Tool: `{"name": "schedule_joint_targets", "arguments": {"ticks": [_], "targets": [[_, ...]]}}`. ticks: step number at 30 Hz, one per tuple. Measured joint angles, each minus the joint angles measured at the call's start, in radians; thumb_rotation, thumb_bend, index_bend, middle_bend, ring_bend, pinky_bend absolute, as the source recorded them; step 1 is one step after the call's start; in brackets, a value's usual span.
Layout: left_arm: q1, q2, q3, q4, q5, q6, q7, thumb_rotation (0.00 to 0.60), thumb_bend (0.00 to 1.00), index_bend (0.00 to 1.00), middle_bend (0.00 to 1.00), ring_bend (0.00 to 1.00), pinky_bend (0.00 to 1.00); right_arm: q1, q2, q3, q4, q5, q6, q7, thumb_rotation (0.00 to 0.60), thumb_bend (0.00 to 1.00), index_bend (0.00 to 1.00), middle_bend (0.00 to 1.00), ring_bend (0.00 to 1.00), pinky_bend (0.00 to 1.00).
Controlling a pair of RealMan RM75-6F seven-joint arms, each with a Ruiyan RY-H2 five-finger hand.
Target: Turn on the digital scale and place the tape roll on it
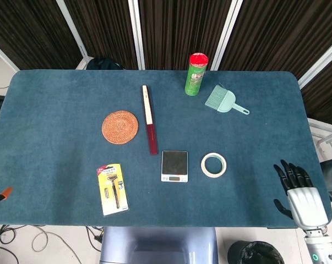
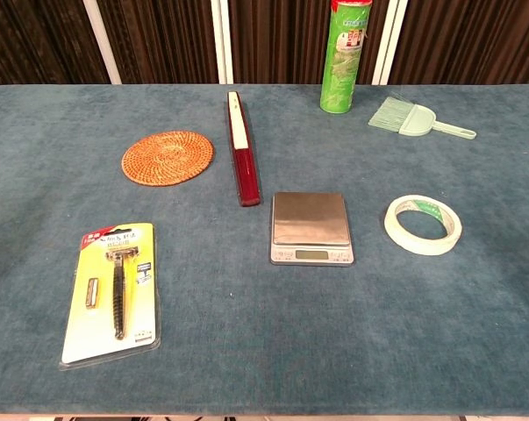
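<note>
A small silver digital scale (image 1: 174,165) (image 2: 310,227) sits near the middle front of the blue table, its platform bare. Just to its right lies the pale tape roll (image 1: 213,165) (image 2: 423,224), flat on the cloth and apart from the scale. My right hand (image 1: 299,192) hovers at the table's front right corner, fingers spread, holding nothing, well to the right of the tape. The chest view does not show it. My left hand's orange fingertips appear at the left edge of the head view.
A packaged razor (image 1: 112,188) lies front left, a woven coaster (image 1: 120,127) and a long red-and-white case (image 1: 149,118) sit left of the scale. A green canister (image 1: 195,74) and a mint hand brush (image 1: 225,100) stand at the back.
</note>
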Motion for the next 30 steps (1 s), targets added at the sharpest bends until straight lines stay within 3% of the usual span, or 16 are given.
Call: {"name": "schedule_joint_targets", "arguments": {"ticks": [3,10,14,17,23,30], "targets": [[-0.002,-0.002,0.001,0.0,-0.001,-0.004,0.005,0.6,0.03,0.0,0.0,0.0,0.0,0.044,0.033,0.011,-0.017,-0.009,-0.052,0.048,0.6,0.41,0.0,0.27,0.42,0.37],[-0.005,0.0,0.004,-0.006,-0.011,-0.021,0.021,0.6,0.03,0.0,0.0,0.0,0.0,0.186,0.093,0.042,-0.065,-0.013,-0.25,0.093,0.6,0.62,0.0,0.49,0.61,0.45],[-0.007,0.0,0.003,-0.007,-0.015,-0.025,0.024,0.6,0.03,0.0,0.0,0.0,0.0,0.25,0.073,0.049,-0.085,-0.01,-0.337,0.066,0.6,0.73,0.0,0.6,0.71,0.57],[-0.008,0.001,0.002,-0.007,-0.019,-0.029,0.024,0.6,0.03,0.0,0.0,0.0,0.0,0.281,0.032,0.049,-0.094,-0.002,-0.393,0.024,0.6,0.81,0.0,0.64,0.75,0.64],[-0.01,0.003,0.001,-0.007,-0.025,-0.036,0.02,0.6,0.04,0.0,0.0,0.0,0.0,0.342,-0.07,0.052,-0.101,0.023,-0.475,-0.064,0.6,0.92,0.0,0.72,0.82,0.7],[-0.011,0.007,-0.002,-0.005,-0.032,-0.041,0.014,0.6,0.04,0.0,0.0,0.0,0.0,0.408,-0.19,0.071,-0.078,0.094,-0.555,-0.192,0.6,0.94,0.0,0.73,0.83,0.7]]}}
